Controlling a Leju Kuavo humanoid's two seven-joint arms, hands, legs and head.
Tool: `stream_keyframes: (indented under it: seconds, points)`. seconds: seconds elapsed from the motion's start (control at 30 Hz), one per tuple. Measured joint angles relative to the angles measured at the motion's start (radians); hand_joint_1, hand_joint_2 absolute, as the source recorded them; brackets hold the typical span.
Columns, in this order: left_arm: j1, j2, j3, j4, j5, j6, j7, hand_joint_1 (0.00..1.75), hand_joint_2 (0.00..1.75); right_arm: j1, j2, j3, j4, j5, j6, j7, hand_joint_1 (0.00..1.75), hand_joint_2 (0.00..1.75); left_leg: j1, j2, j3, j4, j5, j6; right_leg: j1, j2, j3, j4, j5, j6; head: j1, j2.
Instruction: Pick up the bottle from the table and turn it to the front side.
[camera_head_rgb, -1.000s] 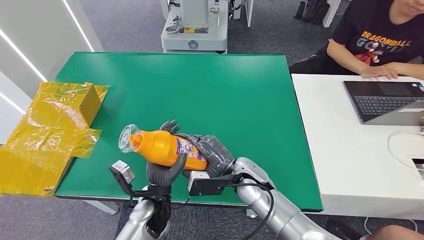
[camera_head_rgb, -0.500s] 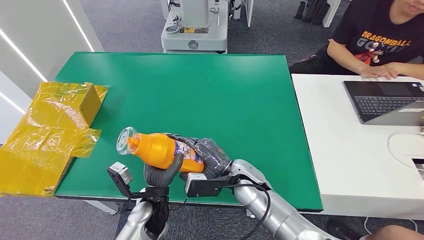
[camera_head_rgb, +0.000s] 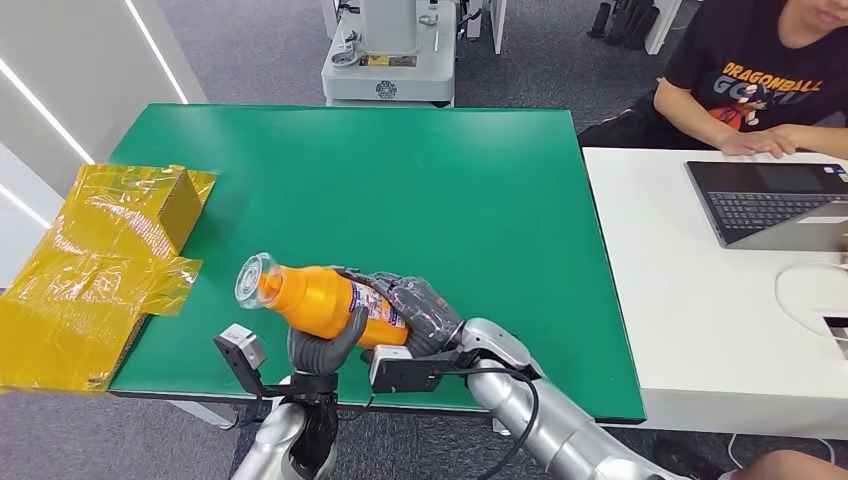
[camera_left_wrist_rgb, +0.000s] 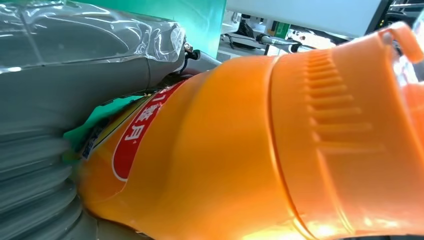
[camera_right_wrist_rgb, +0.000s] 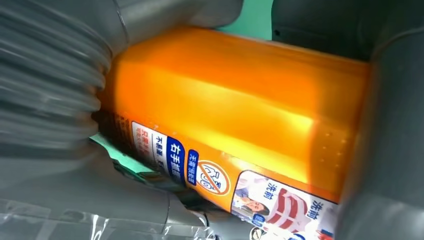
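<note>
Orange plastic bottle (camera_head_rgb: 325, 300), with a clear cap over an orange neck and a printed label round its body, is off the green table top (camera_head_rgb: 430, 190) and held lying near horizontal above the table's near edge, cap end toward the robot's left. Both hands are on it. Left hand (camera_head_rgb: 322, 345) cups the shoulder and mid-body from below, thumb up against the side; the left wrist view shows the ribbed orange collar and a red patch of label close by the grey palm. Right hand (camera_head_rgb: 420, 312), in a clear plastic cover, is wrapped round the base end; the right wrist view shows the fine-print panel with a round prohibition mark facing that camera, fingers closed over the far side. Step in hand, as I judge it: pick-up done, the turn under way or about to start, with the bottle shared between the two hands. Which label face counts as the front I cannot tell for certain; the fine-print panel looks like a back or side. Next move likely calls for rolling the bottle about its long axis, one hand easing while the other carries the weight, then regripping. Risk: smooth plastic may slip during the hand-off. Off to the side, a cardboard box covered in yellow tape; a person sits at a laptop (camera_head_rgb: 770, 200) on the adjoining white table (camera_head_rgb: 680, 300).
</note>
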Motion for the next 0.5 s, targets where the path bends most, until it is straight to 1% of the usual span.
stream_keyframes:
  seconds: [0.13, 0.37, 0.5]
  points:
    - [0.0, -0.003, 0.002, 0.0, -0.009, -0.001, 0.006, 1.75, 1.75, 0.018, 0.0, -0.002, -0.004, 0.0, -0.025, 0.021, 0.0, 1.75, 0.0, 0.0, 0.0, 0.0, 0.0, 0.0, 0.0, 0.0, 0.0, 0.0, 0.0, 0.0, 0.0, 0.0]
    - [0.002, -0.011, 0.003, 0.0, -0.016, -0.002, 0.007, 1.75, 1.75, 0.054, 0.0, -0.013, -0.028, 0.008, -0.052, 0.033, 0.0, 1.75, 0.0, 0.0, 0.0, 0.0, 0.0, 0.0, 0.0, 0.001, 0.0, 0.0, 0.0, 0.0, 0.0, 0.0]
    - [0.012, -0.012, 0.003, 0.0, -0.02, -0.001, 0.006, 1.75, 1.75, 0.085, 0.0, -0.027, -0.054, 0.016, -0.097, 0.051, 0.0, 1.75, 0.0, 0.0, 0.0, 0.0, 0.0, 0.0, 0.0, 0.0, 0.0, 0.0, 0.0, 0.0, 0.0, 0.0]
